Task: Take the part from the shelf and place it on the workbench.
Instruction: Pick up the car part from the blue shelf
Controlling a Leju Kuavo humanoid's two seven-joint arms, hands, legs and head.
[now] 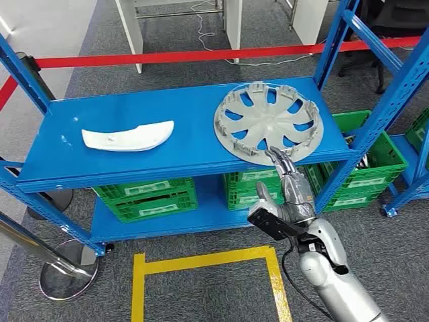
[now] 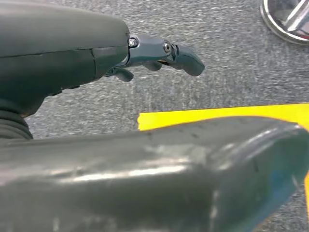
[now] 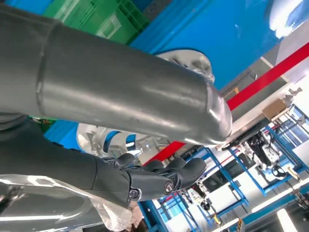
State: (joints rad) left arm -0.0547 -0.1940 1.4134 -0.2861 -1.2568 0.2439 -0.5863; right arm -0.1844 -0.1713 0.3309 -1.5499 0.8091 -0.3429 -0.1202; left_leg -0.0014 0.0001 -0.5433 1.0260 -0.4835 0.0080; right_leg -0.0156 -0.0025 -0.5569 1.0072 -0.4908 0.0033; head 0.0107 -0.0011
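Hubcap (image 1: 267,121) flat on blue shelf (image 1: 151,164), right hand (image 1: 288,194) just below its near rim, fingers spread, holding nothing

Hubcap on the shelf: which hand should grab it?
Right. The right hand is raised, fingers at the hubcap's near rim. The left hand hangs over the floor.

The right arm (image 1: 328,268) was raised forward, its hand (image 1: 288,191) held open with fingers (image 1: 279,159) extended; the left hand (image 2: 109,53) was held open.
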